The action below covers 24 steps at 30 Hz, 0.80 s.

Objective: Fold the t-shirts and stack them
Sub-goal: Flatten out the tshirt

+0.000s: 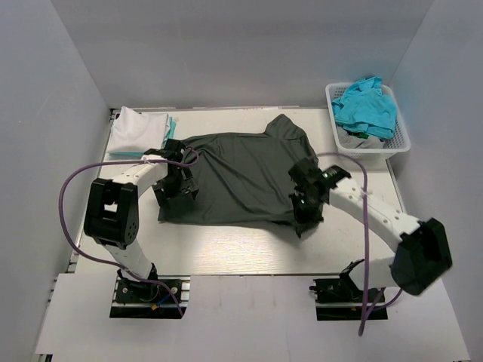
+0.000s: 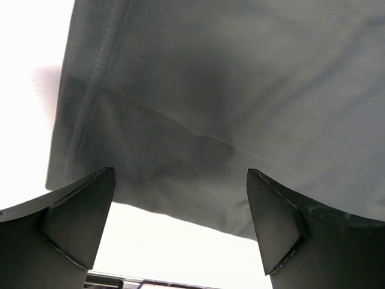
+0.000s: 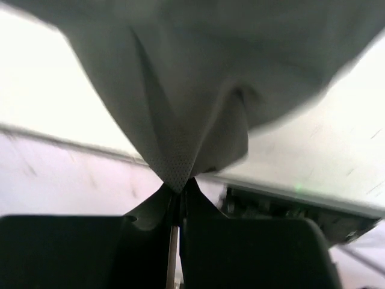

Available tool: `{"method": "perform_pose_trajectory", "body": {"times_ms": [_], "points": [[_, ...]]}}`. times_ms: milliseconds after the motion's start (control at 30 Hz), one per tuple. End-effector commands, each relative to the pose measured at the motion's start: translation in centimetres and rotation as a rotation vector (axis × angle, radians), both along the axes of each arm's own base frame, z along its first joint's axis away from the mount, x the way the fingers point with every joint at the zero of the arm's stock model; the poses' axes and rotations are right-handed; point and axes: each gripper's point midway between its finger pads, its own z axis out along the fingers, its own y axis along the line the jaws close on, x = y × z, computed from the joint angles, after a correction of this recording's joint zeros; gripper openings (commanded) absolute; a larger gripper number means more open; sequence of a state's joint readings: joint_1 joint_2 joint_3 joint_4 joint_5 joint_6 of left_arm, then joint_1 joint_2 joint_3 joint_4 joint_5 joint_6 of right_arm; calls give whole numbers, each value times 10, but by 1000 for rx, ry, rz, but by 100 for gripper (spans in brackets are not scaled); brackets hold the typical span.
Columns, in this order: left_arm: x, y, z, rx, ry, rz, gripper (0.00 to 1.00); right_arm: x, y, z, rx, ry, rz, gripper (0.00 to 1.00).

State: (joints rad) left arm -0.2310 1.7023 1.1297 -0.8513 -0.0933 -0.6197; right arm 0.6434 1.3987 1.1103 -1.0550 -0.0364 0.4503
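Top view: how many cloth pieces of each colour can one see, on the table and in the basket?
1 dark charcoal t-shirt, spread out
1 white t-shirt, folded
1 teal cloth beside the white
at least 1 turquoise heap in the basket
1 grey cloth under it
Total: at least 5

The charcoal t-shirt (image 2: 240, 90) is seen as soft, matt cloth with a fine pinhole mesh knit, and a stitched hem runs ahead of the parted jaws of the left gripper (image 2: 180, 180). The same perforated weave is shown creased where it is pinched between the closed jaws of the right gripper (image 3: 178, 188). The fingers (image 2: 72, 223) are made of matt black plastic, faintly scuffed at the edges. Beneath the jaws, the table (image 1: 249, 253) is presented as a pale, smooth surface with a slight sheen. Beyond the right jaws, the basket (image 1: 375, 154) is formed of smooth white plastic lattice.
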Motion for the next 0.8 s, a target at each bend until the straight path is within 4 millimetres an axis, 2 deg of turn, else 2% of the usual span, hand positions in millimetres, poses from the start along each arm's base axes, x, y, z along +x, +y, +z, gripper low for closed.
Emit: {"method": "perform_pose_trajectory", "body": {"times_ms": [0, 67, 100, 133, 167, 200, 233, 267, 433, 500, 633, 767], "points": [[-4, 5, -14, 20, 41, 21, 100, -64, 8, -6, 178, 187, -21, 8], [-8, 9, -20, 44, 70, 24, 100, -99, -2, -23, 201, 291, -69, 19], [-11, 11, -22, 57, 86, 37, 100, -102, -6, -24, 190, 285, -79, 27], [-8, 11, -22, 57, 84, 37, 100, -99, -14, -20, 170, 234, -79, 62], [-10, 11, -26, 60, 98, 37, 100, -96, -16, -12, 156, 209, -75, 75], [-10, 8, -26, 46, 101, 35, 100, -86, -17, -3, 144, 164, -49, 81], [-7, 7, -24, 43, 93, 35, 100, -80, -16, 0, 138, 146, -43, 84], [-7, 7, -24, 43, 93, 35, 100, -69, -7, 11, 174, 105, -25, 84], [-3, 6, -18, 35, 61, 35, 100, -55, 23, 8, 279, 108, 99, 86], [1, 6, -15, 31, 43, 35, 100, -48, 29, 3, 284, 80, 123, 86], [0, 4, -15, 22, 46, 34, 100, -35, 20, -24, 152, 20, 130, 80], [-3, 5, -18, 27, 66, 34, 100, -30, 24, -43, 71, 1, 204, 74]]}}
